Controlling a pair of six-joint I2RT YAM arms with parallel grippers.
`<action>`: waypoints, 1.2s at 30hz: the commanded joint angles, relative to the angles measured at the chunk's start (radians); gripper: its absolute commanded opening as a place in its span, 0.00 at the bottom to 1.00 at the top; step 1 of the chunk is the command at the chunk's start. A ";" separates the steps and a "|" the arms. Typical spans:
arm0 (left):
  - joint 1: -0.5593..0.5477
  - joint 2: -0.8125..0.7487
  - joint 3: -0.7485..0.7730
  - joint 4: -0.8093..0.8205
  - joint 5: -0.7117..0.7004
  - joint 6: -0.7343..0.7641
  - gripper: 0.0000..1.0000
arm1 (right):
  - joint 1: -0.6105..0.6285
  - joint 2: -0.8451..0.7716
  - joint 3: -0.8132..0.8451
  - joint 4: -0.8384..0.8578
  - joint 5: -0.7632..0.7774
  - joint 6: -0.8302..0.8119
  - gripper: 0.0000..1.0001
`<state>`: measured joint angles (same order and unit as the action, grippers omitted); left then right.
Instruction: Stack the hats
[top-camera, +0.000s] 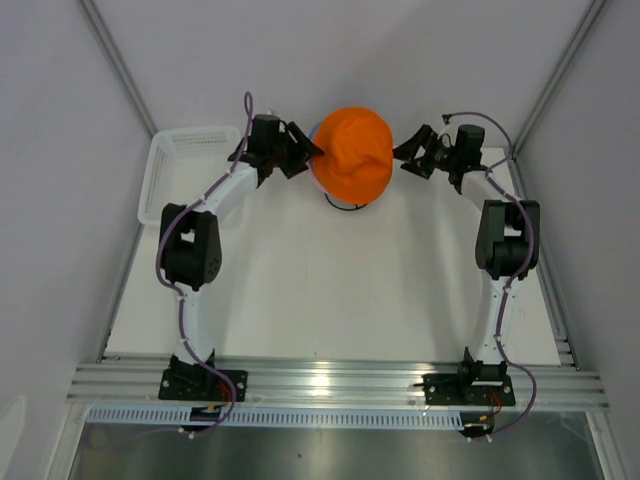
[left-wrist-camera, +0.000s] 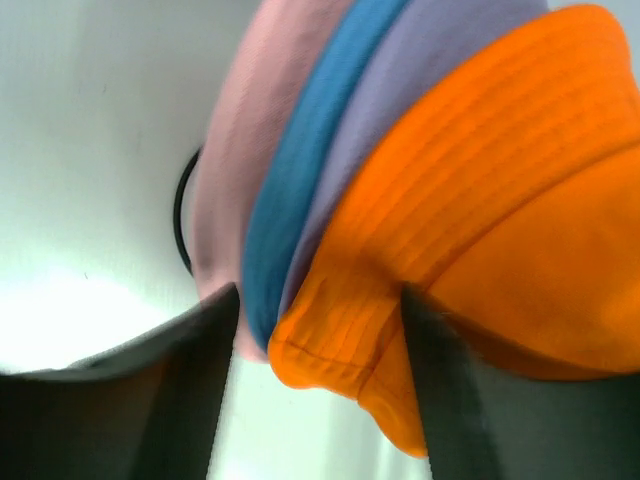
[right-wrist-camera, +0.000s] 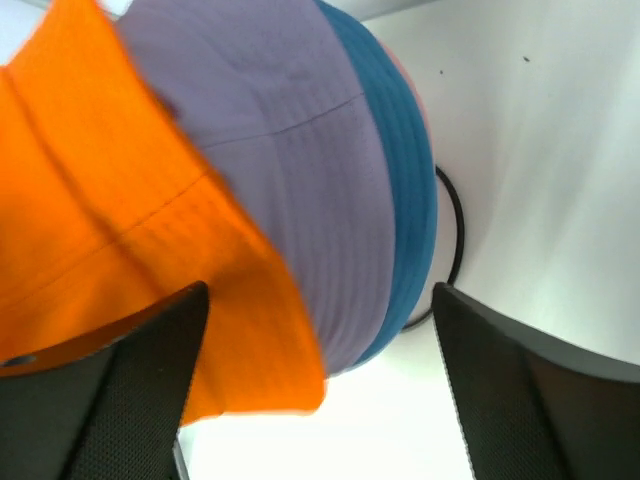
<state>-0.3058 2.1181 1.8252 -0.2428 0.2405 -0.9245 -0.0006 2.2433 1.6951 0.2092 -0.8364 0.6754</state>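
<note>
The orange hat (top-camera: 355, 152) tops the stack at the back middle of the table, with a blue edge just showing at its left. In the left wrist view the pink hat (left-wrist-camera: 225, 180), blue hat (left-wrist-camera: 290, 190), lavender hat (left-wrist-camera: 400, 80) and orange hat (left-wrist-camera: 500, 200) sit nested. My left gripper (left-wrist-camera: 320, 350) is open at the stack's left side; the orange brim hangs between its jaws, unpinched. My right gripper (right-wrist-camera: 320, 380) is open wide at the stack's right side, facing the orange hat (right-wrist-camera: 90, 200), lavender hat (right-wrist-camera: 280, 150) and blue hat (right-wrist-camera: 405, 200).
A black wire stand (top-camera: 345, 205) carries the stack; its ring shows under the hats (left-wrist-camera: 182, 215) (right-wrist-camera: 455, 230). A white mesh basket (top-camera: 180, 165) stands at the back left, beside the left arm. White walls close in the table on both sides.
</note>
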 joint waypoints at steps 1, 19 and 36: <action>0.007 -0.146 -0.058 0.042 0.020 0.076 0.74 | -0.028 -0.200 0.098 -0.224 0.049 -0.216 1.00; 0.034 -0.897 -0.179 -0.283 -0.095 0.527 1.00 | -0.095 -0.863 0.018 -0.693 0.282 -0.330 0.99; 0.034 -1.495 -0.665 -0.553 -0.222 0.593 1.00 | -0.073 -1.404 -0.591 -0.771 0.421 -0.306 1.00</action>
<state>-0.2745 0.6144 1.1770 -0.7578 0.0368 -0.3855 -0.0818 0.8326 1.1255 -0.5320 -0.4458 0.3695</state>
